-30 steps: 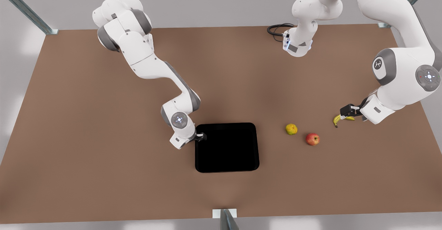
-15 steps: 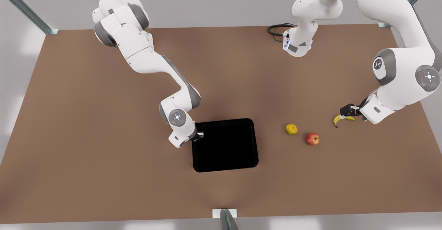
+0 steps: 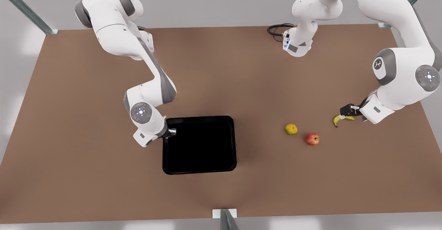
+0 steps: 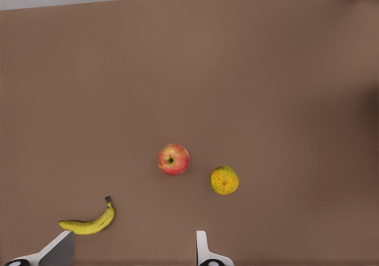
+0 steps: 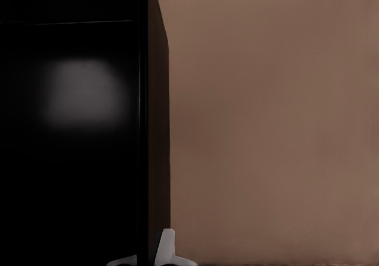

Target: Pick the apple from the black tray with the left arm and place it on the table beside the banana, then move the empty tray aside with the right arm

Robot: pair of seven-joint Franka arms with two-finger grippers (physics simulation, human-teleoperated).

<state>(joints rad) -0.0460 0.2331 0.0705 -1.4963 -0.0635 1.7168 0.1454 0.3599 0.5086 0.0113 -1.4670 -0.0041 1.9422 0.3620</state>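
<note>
Right gripper [image 3: 171, 132] at the tray's [image 3: 200, 144] rim, on the edge toward the front view's left, fingers pinched narrow on that rim; one finger [image 5: 167, 248] seen outside the tray wall in the right wrist view, table [image 5: 272, 124] bare beyond it. Tray [image 5: 71, 159] lifted off the table [image 3: 86, 174], nothing in it, well apart from the fruit. Apple [image 3: 312, 139] on the table toward the front view's right, upright with stem up [image 4: 173, 159], between a yellow-green fruit [image 3: 291, 129] just beside it and the banana [image 3: 338, 119], near both, touching neither. Left gripper [image 3: 349, 111] above the banana's end, waiting, spread wide and holding nothing; two fingers [image 4: 202, 248] apart in the left wrist view, banana [image 4: 89, 221] close by one of them, yellow-green fruit [image 4: 224, 180] beside the apple.
</note>
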